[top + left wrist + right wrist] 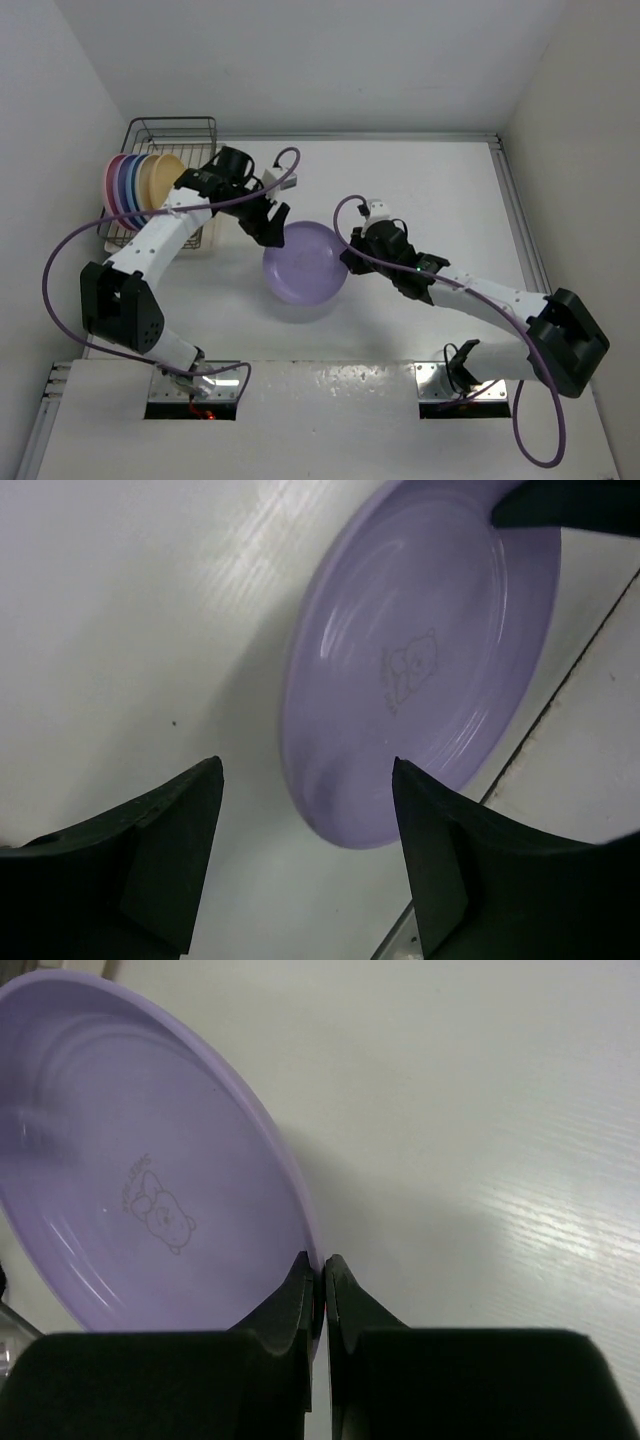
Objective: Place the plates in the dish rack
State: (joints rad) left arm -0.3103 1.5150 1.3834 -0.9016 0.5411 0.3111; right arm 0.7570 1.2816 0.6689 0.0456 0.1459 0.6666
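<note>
Right up close is the right tool [322, 1270]. Its two black fingers are pressed together on the rim of a round, shallow, matte lilac plate [130, 1160], with the rim pinched between the tips. The lilac plate is tilted, its hollow face open to the wrist camera, and a small bear outline is stamped in the middle. A soft shadow spreads on the white worktop [480, 1110] beside the plate's rim.

Over to the left tool [305, 770]: its fingers are spread wide apart, with nothing between them but worktop and the near edge of the lilac plate. It hangs just beside that plate, on the side opposite the right tool, whose dark tip shows on the plate's far rim. Whether the left fingers touch the plate, I cannot tell.

From above, the lilac plate is between the two tools, the right one on its right rim and the left one at its upper-left rim. Up and to the left of the lilac plate stands the rectangular dark thin-wire dish rack [170, 126], near it but apart. In the rack a row of plates stands on edge. A pink plate [109, 185] is farthest from the lilac plate, a blue plate [133, 180] is mid-row, and a cream-orange plate [162, 180] faces toward it. The row is packed too tight to count exactly.
</note>
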